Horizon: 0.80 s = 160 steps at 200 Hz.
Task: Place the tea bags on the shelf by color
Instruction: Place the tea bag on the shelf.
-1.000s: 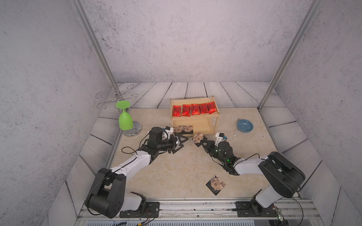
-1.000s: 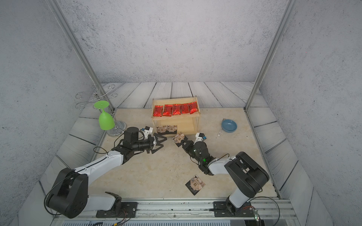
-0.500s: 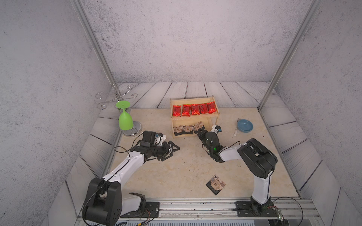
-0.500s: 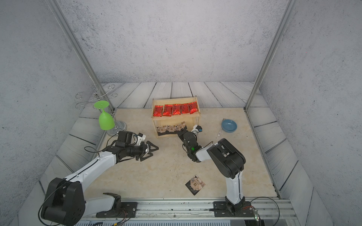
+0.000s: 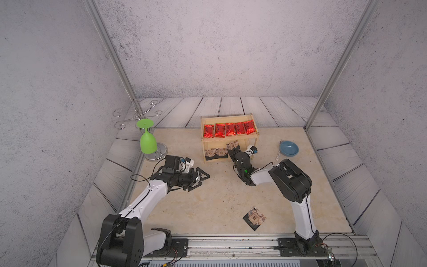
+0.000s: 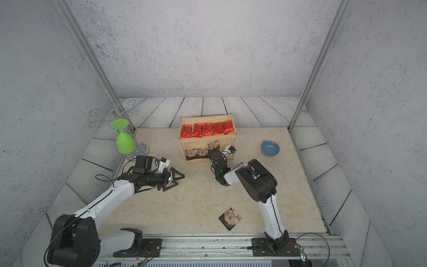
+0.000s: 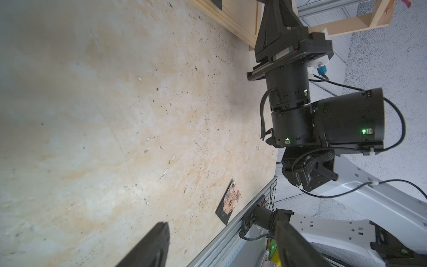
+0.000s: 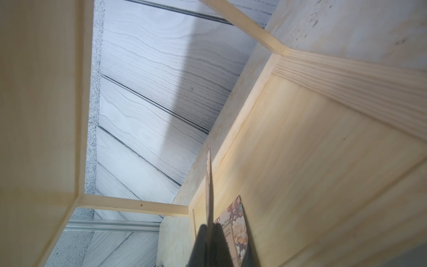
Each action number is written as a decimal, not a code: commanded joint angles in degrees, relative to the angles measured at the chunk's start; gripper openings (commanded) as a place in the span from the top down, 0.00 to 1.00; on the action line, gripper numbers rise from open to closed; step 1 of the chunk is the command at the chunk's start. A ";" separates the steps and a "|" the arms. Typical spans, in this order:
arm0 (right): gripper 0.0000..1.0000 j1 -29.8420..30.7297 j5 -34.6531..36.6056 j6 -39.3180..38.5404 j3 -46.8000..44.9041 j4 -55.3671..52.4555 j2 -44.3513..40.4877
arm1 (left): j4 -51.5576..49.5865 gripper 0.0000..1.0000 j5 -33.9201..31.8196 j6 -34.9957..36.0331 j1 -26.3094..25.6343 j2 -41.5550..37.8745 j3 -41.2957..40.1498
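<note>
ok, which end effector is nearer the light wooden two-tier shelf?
Right. The right end effector is inside the lower tier of the light wooden two-tier shelf, shut on a flat black patterned packet. The left end effector is open, apart from it out front.

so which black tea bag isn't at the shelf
The black packet lying alone on the table by the front rail. Two sit on the shelf's lower tier; the right gripper holds a third there.
</note>
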 commanded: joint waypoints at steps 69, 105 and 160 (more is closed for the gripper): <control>0.99 -0.11 -0.34 3.13 2.46 -1.87 4.25 | 0.56 0.22 2.05 0.52 1.32 0.60 -1.32; 0.95 -0.06 -0.78 3.94 2.50 -2.39 4.76 | 1.00 0.22 2.53 0.18 1.60 0.95 -1.53; 0.80 0.39 -2.34 3.95 1.88 -4.60 3.16 | 2.07 0.23 2.98 -0.40 1.95 1.27 -1.94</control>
